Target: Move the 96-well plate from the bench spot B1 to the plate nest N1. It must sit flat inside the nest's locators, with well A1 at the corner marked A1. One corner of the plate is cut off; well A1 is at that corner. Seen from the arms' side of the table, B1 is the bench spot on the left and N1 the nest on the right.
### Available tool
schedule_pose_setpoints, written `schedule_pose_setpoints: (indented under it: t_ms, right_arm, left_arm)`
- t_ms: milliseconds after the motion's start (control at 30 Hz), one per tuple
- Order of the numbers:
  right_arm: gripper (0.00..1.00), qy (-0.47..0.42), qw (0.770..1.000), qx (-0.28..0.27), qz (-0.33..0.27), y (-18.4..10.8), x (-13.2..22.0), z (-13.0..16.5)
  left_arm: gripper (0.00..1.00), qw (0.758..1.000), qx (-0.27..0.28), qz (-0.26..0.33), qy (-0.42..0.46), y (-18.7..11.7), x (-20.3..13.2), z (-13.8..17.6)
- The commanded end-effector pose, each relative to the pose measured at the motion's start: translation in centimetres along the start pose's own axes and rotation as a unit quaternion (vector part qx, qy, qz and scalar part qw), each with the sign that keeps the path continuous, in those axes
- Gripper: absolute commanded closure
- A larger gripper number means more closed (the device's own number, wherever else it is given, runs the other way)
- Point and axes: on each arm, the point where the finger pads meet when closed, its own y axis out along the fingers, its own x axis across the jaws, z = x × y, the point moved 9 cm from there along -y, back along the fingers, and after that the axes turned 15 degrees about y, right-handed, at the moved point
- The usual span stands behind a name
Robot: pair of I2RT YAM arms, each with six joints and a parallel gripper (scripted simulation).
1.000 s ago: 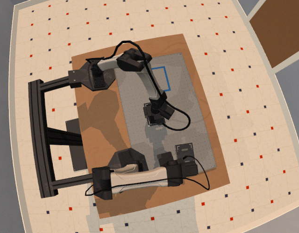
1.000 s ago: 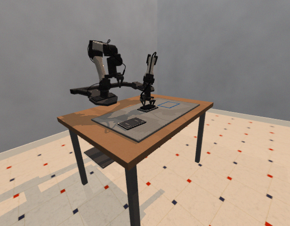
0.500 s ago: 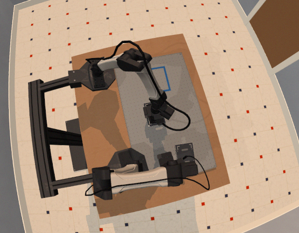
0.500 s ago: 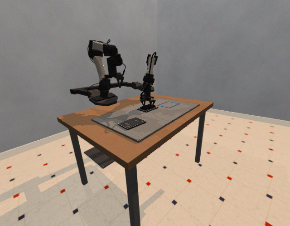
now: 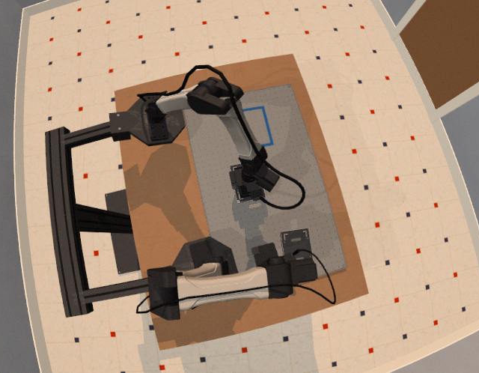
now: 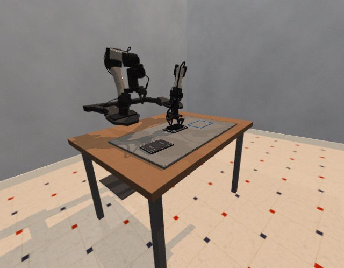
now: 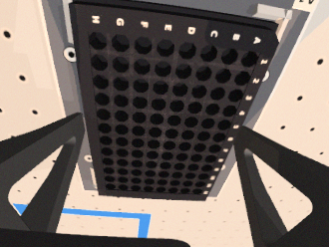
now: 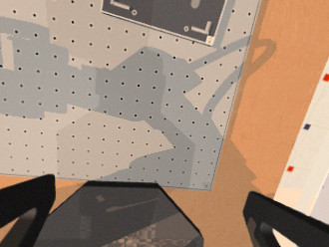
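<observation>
Left gripper [image 5: 248, 185] [image 6: 175, 125] [image 7: 162, 123]: wide, astride plate [image 5: 244, 192] [image 6: 177, 126] [image 7: 160, 105]. Right gripper [image 6: 142, 101] [image 8: 152, 185]: wide. From plate, top view: blue outline [image 5: 268, 125] [image 6: 194, 126] [image 7: 105, 212], 12 o'clock; outer nest [image 5: 295, 243] [image 6: 156, 146] [image 8: 160, 19], between 4 and 5.

Along one short edge of the black plate [image 7: 160, 105], I'm seeing the white letters H, G, F, E, D, C, B and A running across; down the adjoining side, the numbers 1, 2 and 3 are showing, those further along blurring.
</observation>
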Motion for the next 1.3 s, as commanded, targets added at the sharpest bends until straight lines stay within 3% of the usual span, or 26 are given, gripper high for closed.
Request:
schedule_pose_setpoints:
  t_ms: [0,100,300,367,400,500,1267]
  right_arm:
    - [0.0,0.001,1.0,0.019,0.0,0.8,-0.1,0.6]
    - [0.0,0.001,1.0,0.019,0.0,0.8,-0.1,0.6]
    - [0.0,0.001,1.0,0.019,0.0,0.8,-0.1,0.6]
    - [0.0,0.001,1.0,0.019,0.0,0.8,-0.1,0.6]
    - [0.0,0.001,1.0,0.019,0.0,0.8,-0.1,0.6]
    - [0.0,0.001,1.0,0.019,0.0,0.8,-0.1,0.6]
    - [0.0,0.001,1.0,0.019,0.0,0.8,-0.1,0.6]
  left_arm:
    - [0.0,1.0,-0.004,0.002,0.005,-0.3,-0.1,-0.9]
    - [0.0,1.0,-0.015,-0.016,-0.002,-2.2,0.7,-0.7]
    - [0.0,1.0,-0.017,-0.019,-0.002,-2.8,0.7,-0.7]
    - [0.0,1.0,-0.017,-0.019,-0.002,-2.8,0.7,-0.7]
    - [0.0,1.0,-0.004,0.001,0.002,-1.1,0.1,-0.6]
    - [0.0,1.0,-0.014,-0.014,-0.001,-2.9,0.4,-0.6]
    - [0.0,1.0,-0.012,-0.022,-0.002,-7.5,0.5,-0.5]
